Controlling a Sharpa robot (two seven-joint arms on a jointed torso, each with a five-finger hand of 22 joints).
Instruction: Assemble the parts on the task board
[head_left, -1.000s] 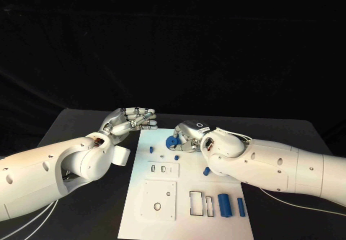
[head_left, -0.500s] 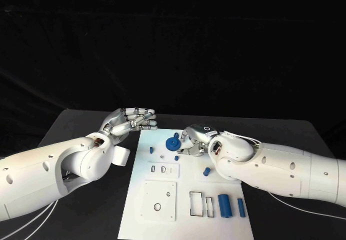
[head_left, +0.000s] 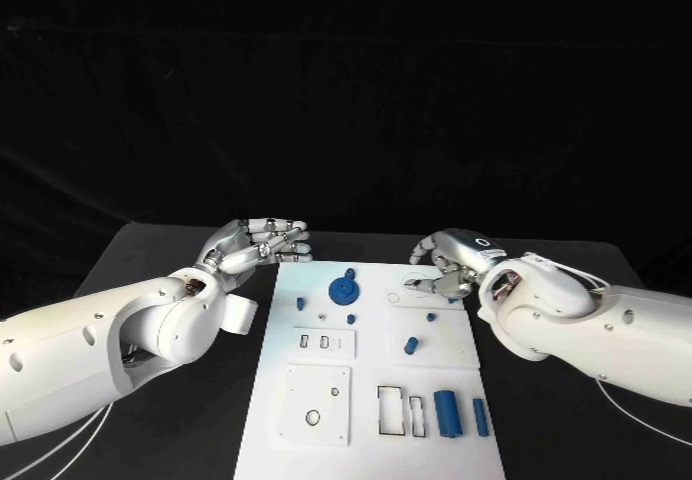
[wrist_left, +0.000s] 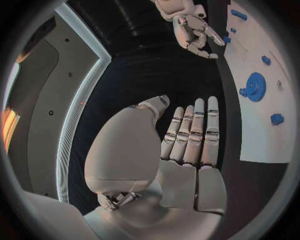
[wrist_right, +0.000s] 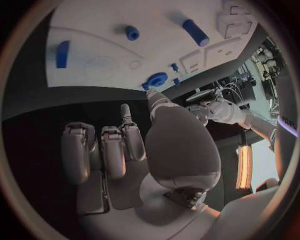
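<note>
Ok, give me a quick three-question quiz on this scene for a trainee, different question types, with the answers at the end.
1. True or false: the right hand is holding the blue gear.
2. Multiple choice: the left hand is A) gripping a part, B) hovering at the task board's far left corner with nothing in it, C) pressing on the gear.
3. Fill in: the two blue cylinders lie on the board's near ____ side, on the robot's own terms.

Key: 1 false; 2 B; 3 right.

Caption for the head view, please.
Blue gear sits on the task board; right hand hovers empty beside it, left hand at the board's far-left corner.
</note>
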